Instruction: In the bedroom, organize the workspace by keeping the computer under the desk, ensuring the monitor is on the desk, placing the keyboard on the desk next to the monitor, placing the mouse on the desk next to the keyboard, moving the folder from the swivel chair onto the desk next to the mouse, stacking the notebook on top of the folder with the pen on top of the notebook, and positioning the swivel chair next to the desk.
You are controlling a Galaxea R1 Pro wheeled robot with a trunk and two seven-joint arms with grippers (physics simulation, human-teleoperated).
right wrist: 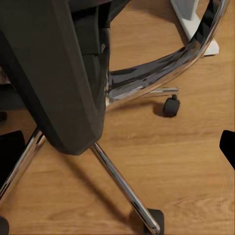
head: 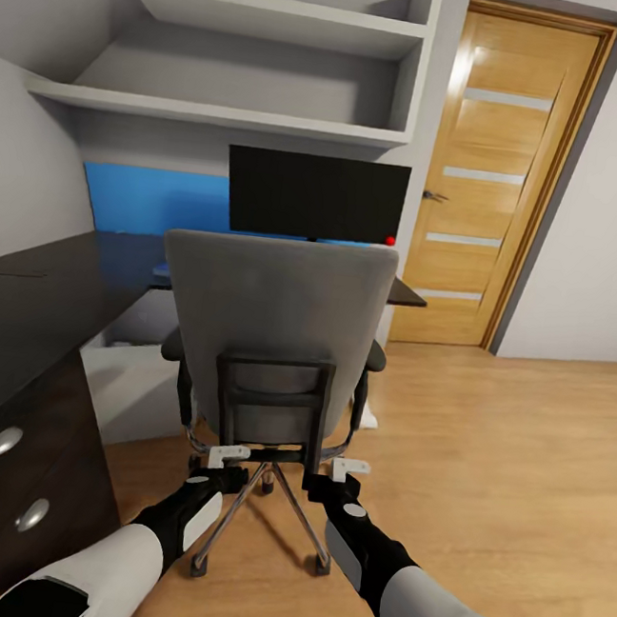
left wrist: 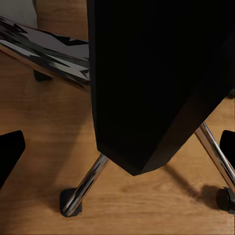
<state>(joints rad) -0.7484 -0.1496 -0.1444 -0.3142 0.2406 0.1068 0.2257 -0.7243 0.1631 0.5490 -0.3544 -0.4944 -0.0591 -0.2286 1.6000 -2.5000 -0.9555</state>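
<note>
Swivel chair (head: 276,343) stands with its grey back toward the camera, directly ahead of both arms and in front of the dark desk (head: 113,258), on which the black monitor (head: 316,196) sits upright behind the chair's top edge. At the far left a dark drawer cabinet (head: 19,410) with round silver knobs runs along the wall. The left gripper (head: 231,454) is just below the chair's black back frame on its left side, near the lower edge of the backrest; its fingers (left wrist: 10,152) show as dark tips at the picture's edges, spread apart, with the black backrest support looming close between them and chrome legs (left wrist: 85,183) on the wooden floor (left wrist: 44,122) beneath. The right gripper (head: 352,468) is at the matching spot on the chair's right side, equally near the frame, its jaws likewise wide apart around it; beyond them lie a chrome leg and a black caster (right wrist: 171,105). At the far right is a wooden door (head: 501,177).
</note>
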